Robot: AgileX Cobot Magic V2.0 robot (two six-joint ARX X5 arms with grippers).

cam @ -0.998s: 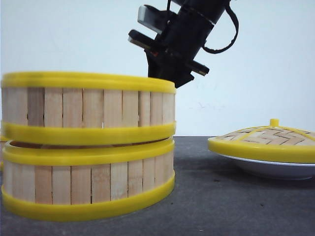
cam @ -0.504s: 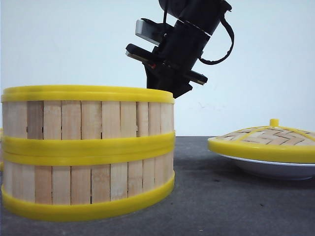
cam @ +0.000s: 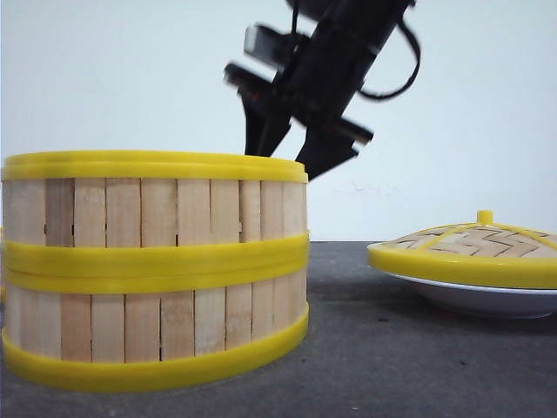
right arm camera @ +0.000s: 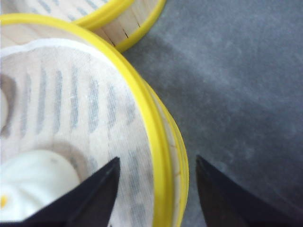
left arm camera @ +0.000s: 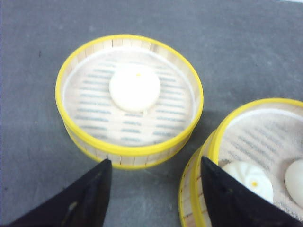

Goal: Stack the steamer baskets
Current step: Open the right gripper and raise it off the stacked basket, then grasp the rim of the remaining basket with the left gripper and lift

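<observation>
Two steamer baskets stand stacked at the left in the front view, the upper basket [cam: 157, 209] resting squarely on the lower basket [cam: 157, 326]. My right gripper [cam: 285, 161] hovers open just above the stack's far right rim. In the right wrist view its open jaws [right arm camera: 157, 159] straddle the upper basket's yellow rim [right arm camera: 142, 104] without touching it, and a white bun [right arm camera: 33, 175] lies inside. A third steamer basket [left arm camera: 130, 151] holding one bun [left arm camera: 135, 87] stands alone beside the stack [left arm camera: 208, 156]. My left gripper [left arm camera: 155, 163] is open over the bare table between them.
A domed woven lid [cam: 470, 244] with a yellow rim and knob sits on a white plate [cam: 479, 300] at the right. The dark grey table [cam: 374, 348] lies between the stack and the plate. The single basket's rim [right arm camera: 128, 23] also edges the right wrist view.
The upper basket came down from a raised, slightly tilted hold onto the lower one. The right gripper then opened and let go of its rim.
</observation>
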